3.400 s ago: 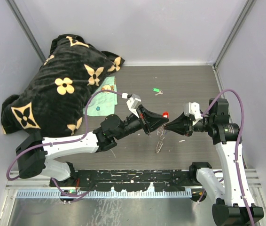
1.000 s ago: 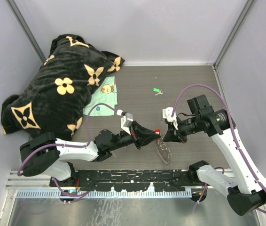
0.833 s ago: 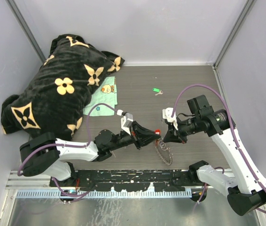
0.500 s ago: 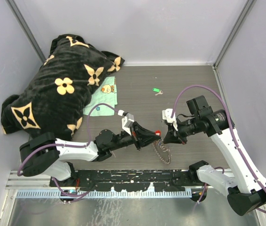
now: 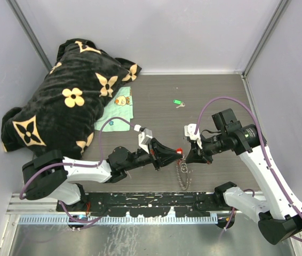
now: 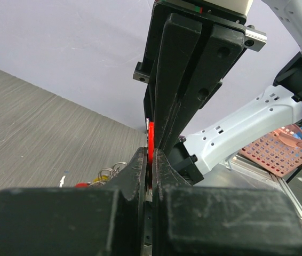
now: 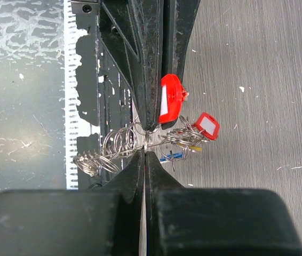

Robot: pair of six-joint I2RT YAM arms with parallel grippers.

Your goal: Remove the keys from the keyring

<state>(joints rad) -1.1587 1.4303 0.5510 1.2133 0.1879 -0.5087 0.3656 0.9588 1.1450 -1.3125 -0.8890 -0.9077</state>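
Fingers: left fingers (image 6: 135,168) clamped on red-tagged key (image 6: 151,140), right fingers (image 7: 132,170) pinched together on keyring (image 7: 113,145) | right wrist only: other keys (image 7: 203,125) bunched beside the tips | top: keyring trails from the meeting tips toward near edge of table (image 5: 220,96) | left wrist: only the tag's thin red edge shows, keyring mostly hidden

Right pincer (image 7: 144,152) closed, seemingly nipping the keyring (image 7: 114,144) beside red-tagged keys (image 7: 204,125).
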